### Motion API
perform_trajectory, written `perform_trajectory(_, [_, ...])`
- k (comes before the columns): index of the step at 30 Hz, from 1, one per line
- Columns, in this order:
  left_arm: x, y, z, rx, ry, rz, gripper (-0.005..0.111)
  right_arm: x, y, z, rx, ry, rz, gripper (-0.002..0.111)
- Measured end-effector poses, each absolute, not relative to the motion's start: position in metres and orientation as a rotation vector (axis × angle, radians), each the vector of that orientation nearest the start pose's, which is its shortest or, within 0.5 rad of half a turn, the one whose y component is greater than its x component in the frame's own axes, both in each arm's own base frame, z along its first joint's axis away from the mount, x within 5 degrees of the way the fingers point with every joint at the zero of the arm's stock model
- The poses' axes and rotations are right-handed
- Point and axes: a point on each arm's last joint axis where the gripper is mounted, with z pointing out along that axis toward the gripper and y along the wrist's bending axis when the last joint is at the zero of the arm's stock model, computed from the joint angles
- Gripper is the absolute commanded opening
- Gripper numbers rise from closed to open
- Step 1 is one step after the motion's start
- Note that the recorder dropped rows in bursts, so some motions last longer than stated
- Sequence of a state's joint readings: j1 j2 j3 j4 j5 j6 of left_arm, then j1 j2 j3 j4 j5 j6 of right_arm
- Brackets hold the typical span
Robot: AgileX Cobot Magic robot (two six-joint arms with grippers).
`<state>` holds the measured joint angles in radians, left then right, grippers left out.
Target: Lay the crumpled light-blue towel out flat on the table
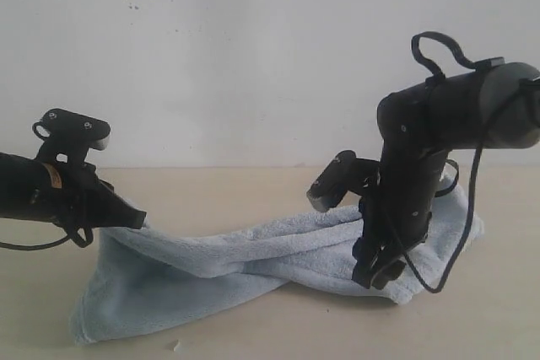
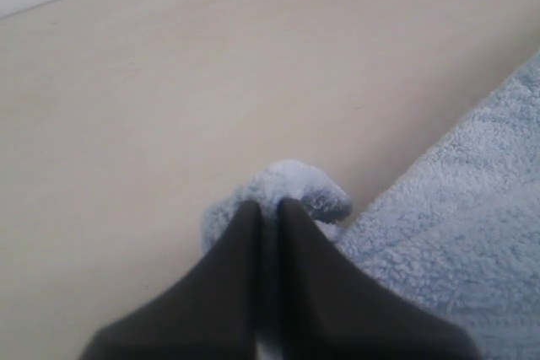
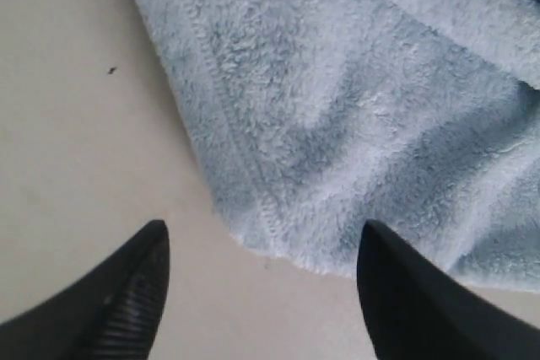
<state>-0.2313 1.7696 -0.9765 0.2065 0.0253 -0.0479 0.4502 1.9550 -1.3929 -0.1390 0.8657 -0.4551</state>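
The towel (image 1: 253, 259) lies stretched across the middle of the counter (image 1: 245, 187), well in from the far edge where the counter meets the wall (image 1: 253, 56). It is not flat: a long fold twists through its middle, and one end hangs up off the surface.

That raised end is explained by the left hand (image 1: 135, 218). Its jaws are clenched on a small tuft of the cloth, which bulges out past the tips in the left wrist view. By holding that corner clear of the counter, it seems to act as an anchor against which the cloth can be pulled taut.

The right hand (image 1: 380, 271) points down at the opposite end with its jaws released and standing wide, grasping nothing. In the right wrist view the jaws frame a hemmed corner lying on the counter. That placement suggests it is set to pinch this corner, so the two hands can draw apart and take out the twist. The spreading looks only partly done.
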Motion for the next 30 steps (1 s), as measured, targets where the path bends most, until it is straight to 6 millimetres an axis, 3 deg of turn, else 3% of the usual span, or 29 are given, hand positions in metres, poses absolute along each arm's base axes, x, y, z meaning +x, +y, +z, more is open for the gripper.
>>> perform_trajectory(14, [0.357,-0.084,0.186,0.441,2.259,-0.033,0.004,0.358,0.161,0.158,-1.441,2.438,-0.210,0.060])
perform_trajectory(24, [0.357,-0.084,0.186,0.441,2.259,-0.033,0.004,0.361,0.158,0.132,-1.444,2.496,-0.257,0.024])
perform_trajectory(27, [0.357,-0.084,0.186,0.441,2.259,-0.033,0.004,0.364,0.153,0.132,-1.372,2.525,-0.281,0.003])
perform_trajectory(30, [0.357,-0.084,0.186,0.441,2.259,-0.033,0.004,0.369,0.143,0.133,-1.274,2.558,-0.335,0.000])
